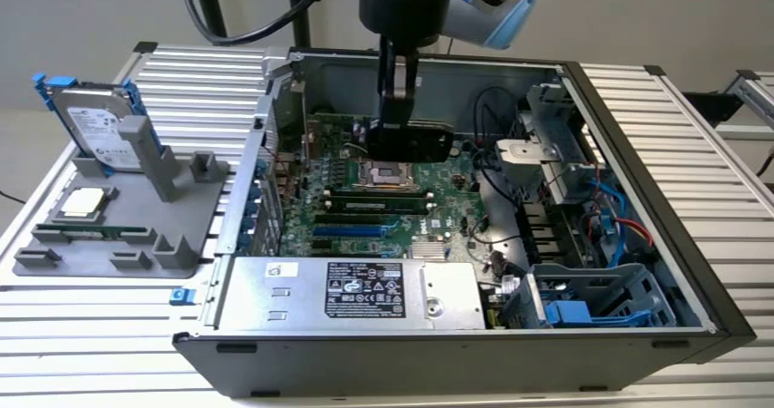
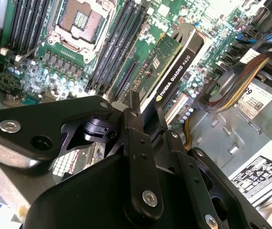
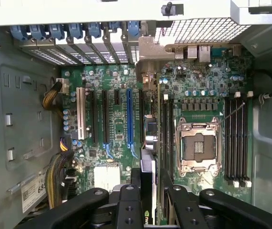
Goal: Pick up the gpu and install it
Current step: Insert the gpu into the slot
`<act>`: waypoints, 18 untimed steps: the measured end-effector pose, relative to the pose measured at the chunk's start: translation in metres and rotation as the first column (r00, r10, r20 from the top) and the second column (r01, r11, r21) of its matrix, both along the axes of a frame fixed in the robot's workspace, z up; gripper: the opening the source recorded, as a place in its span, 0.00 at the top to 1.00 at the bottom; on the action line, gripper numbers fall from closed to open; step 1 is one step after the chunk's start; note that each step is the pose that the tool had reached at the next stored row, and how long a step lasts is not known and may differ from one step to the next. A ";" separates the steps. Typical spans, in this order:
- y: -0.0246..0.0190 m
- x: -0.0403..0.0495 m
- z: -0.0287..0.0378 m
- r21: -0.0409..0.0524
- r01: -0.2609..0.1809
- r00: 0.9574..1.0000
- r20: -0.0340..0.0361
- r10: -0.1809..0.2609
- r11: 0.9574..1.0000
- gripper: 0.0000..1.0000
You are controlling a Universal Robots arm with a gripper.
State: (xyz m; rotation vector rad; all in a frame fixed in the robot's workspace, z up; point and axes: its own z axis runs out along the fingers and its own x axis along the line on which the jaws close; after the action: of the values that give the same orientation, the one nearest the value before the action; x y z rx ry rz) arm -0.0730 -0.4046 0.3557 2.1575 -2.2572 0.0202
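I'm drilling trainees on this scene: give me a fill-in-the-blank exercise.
The black gripper holding the thin green-and-black gpu card is ___.
In the exterior view, the silver blue-framed hard drive stands ___ of the black computer case.
The square metal processor socket is ___.
Missing: shut; left; empty.

My pincer (image 1: 397, 129) holds the card (image 1: 423, 143) over the board (image 1: 362, 218) inside the open case (image 1: 362, 363) on the bench (image 1: 701, 181), with the stand (image 1: 121, 245) carrying the drive (image 1: 97, 131) and chip (image 1: 82, 202) at the exterior view's left.
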 end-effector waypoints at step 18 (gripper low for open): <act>0.0000 0.0000 -0.0086 -0.008 0.000 1.000 0.000 0.000 1.000 1.00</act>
State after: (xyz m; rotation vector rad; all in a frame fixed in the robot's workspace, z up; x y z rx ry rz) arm -0.0730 -0.4046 0.3472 2.1539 -2.2534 0.0286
